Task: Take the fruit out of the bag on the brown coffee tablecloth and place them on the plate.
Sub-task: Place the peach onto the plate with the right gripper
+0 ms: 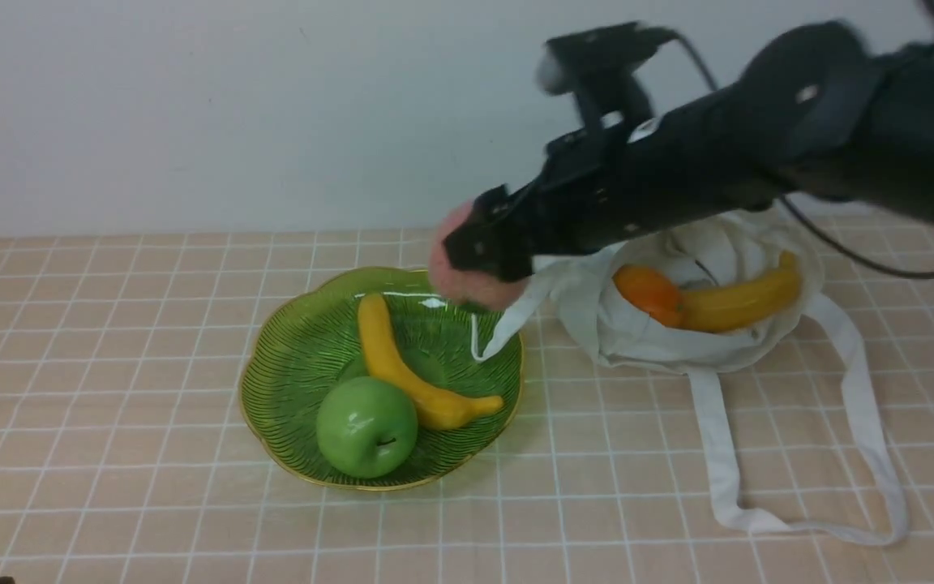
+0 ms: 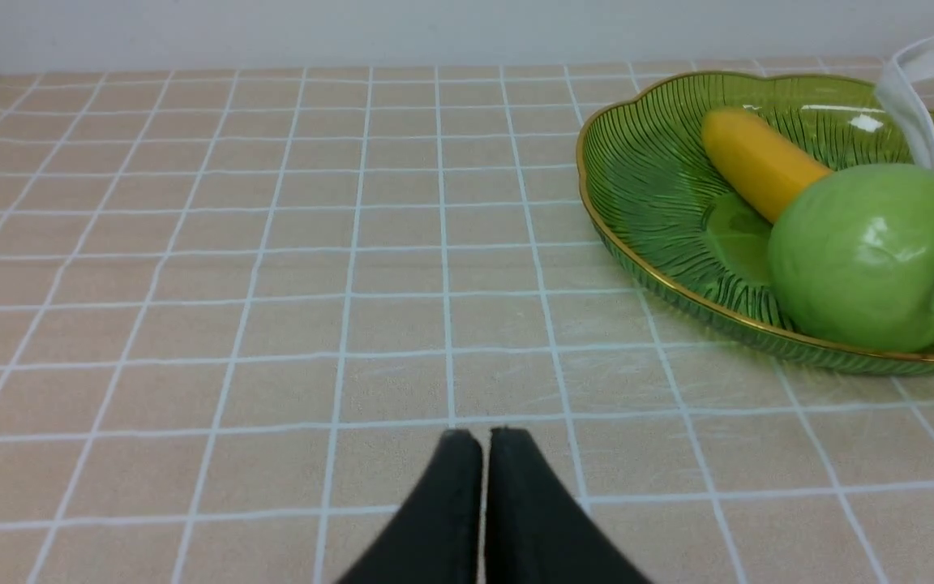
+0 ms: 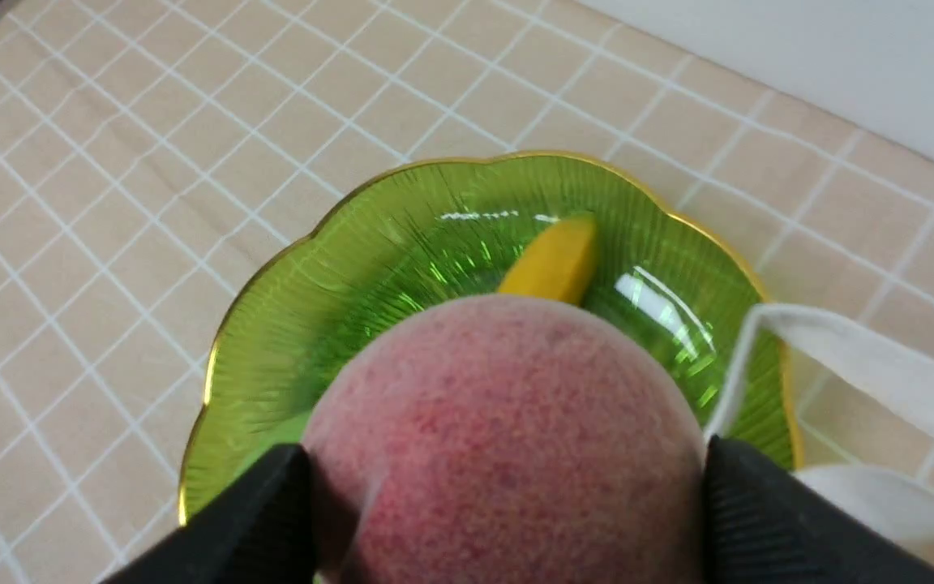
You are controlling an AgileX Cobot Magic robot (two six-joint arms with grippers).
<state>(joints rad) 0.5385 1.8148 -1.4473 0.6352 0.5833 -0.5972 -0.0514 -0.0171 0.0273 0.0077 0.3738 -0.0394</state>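
My right gripper (image 1: 475, 259) is shut on the pink-red peach (image 1: 455, 280), holding it above the far right rim of the green plate (image 1: 289, 357). In the right wrist view the peach (image 3: 507, 446) sits between both black fingers (image 3: 767, 527) over the plate (image 3: 337, 284). The plate holds a yellow banana (image 1: 402, 365) and a green apple (image 1: 367, 426). The white bag (image 1: 645, 332) lies right of the plate with an orange (image 1: 647, 294) and a second banana (image 1: 739, 302) in its mouth. My left gripper (image 2: 483, 442) is shut and empty, low over the tan checked tablecloth (image 2: 272, 268).
One bag strap (image 1: 507, 324) hangs over the plate's right rim; it shows in the right wrist view (image 3: 864, 373) too. The other strap (image 1: 791, 495) loops over the cloth at the front right. A white wall stands behind the table.
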